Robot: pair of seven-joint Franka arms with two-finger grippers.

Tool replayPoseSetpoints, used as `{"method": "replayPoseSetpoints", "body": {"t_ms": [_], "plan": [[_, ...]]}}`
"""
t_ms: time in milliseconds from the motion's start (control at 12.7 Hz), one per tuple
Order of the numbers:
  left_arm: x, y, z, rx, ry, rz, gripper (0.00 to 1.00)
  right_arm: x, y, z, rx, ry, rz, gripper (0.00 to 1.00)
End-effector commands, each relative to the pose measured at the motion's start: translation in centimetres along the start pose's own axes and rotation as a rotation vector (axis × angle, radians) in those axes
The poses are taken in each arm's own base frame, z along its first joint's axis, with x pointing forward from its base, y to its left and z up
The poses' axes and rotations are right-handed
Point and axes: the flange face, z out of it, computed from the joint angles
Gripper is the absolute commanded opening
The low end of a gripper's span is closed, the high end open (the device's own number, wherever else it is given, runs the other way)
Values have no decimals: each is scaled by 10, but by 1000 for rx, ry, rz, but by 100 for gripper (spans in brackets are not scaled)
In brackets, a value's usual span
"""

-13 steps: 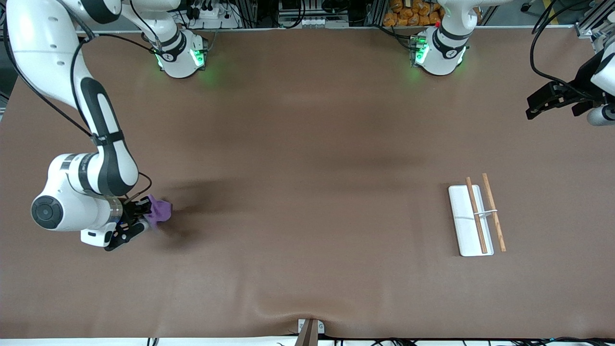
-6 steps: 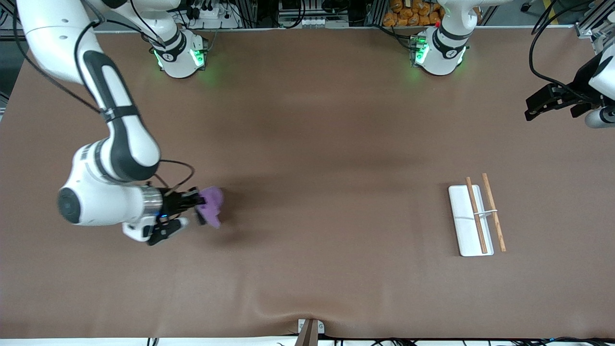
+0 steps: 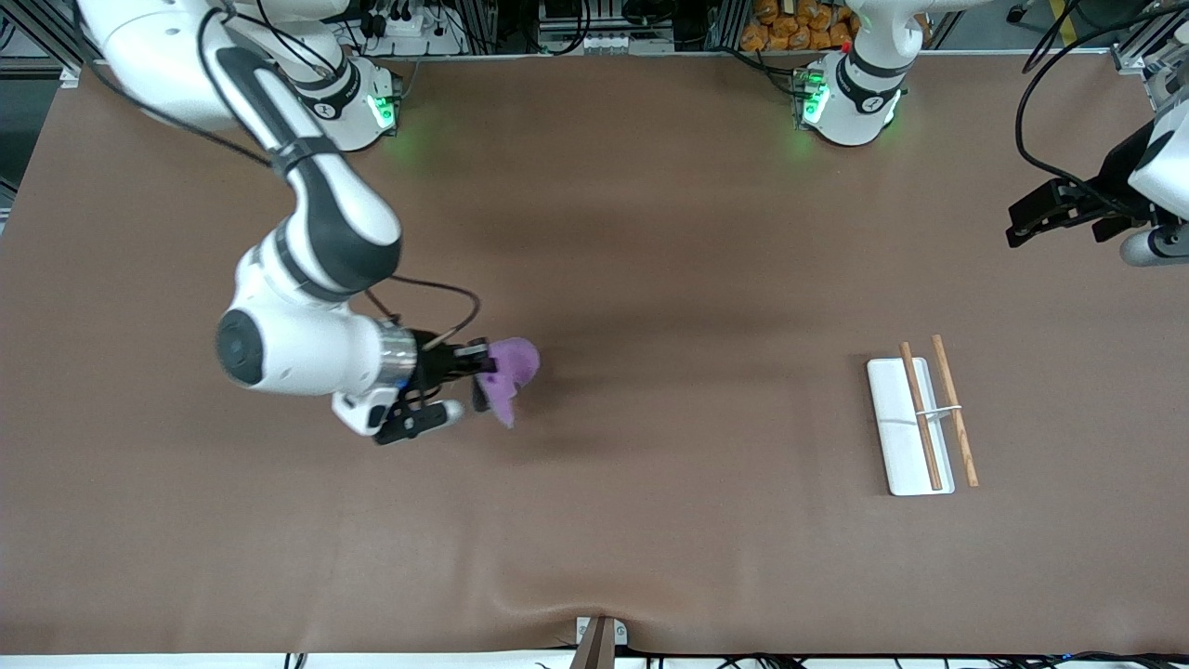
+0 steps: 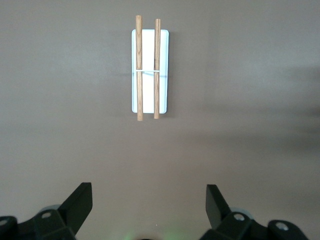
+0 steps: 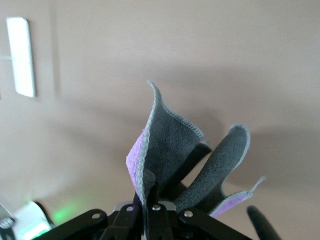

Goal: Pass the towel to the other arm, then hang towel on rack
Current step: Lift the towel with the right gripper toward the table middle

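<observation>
The brown bench (image 3: 650, 232) carries the rack (image 3: 910, 427) toward the left arm's end, its white base flat with two light-brown wooden rods running along it, joined by a thin metal crosspiece; in the front view one rod sits over the base and the other just past its edge. The right arm reaches out from its base and holds the right gripper (image 3: 474, 376) over the bare bench toward the right arm's end, well apart from the rack. Its fingers are pressed together on the towel (image 3: 509, 372), pinching it near one edge, so the cloth bunches and flares out past the fingertips. In the right wrist view the towel (image 5: 170, 150) stands up from the fingers in two folds, showing mostly its dark grey reverse and stitched edge, with slivers of purple at the sides. The left arm waits with the left gripper (image 3: 1040, 212) raised over the left arm's end of the bench; in the left wrist view its fingers (image 4: 80, 202) are spread wide with nothing between them, and the rack (image 4: 149, 70) lies well apart from them.
</observation>
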Motion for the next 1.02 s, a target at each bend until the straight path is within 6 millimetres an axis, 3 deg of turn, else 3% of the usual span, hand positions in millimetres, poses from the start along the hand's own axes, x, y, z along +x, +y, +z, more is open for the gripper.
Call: {"method": "replayPoseSetpoints", "body": {"t_ms": [0,158,237,631,946], "plan": [[6,-3,-1,-22,9,-6,100,-15,-71,9,63,29,87,0],[8,1,0,-54,14,-9,100,-33,-121,20,91,35,133,0],[10,3,3,-78,7,-11,100,-37,-134,26,104,45,157,0],[22,14,18,-187,-22,-77,100,-58,-195,32,192,86,242,0],[34,28,38,-306,-90,-171,100,-71,-222,51,226,104,280,0]]}}
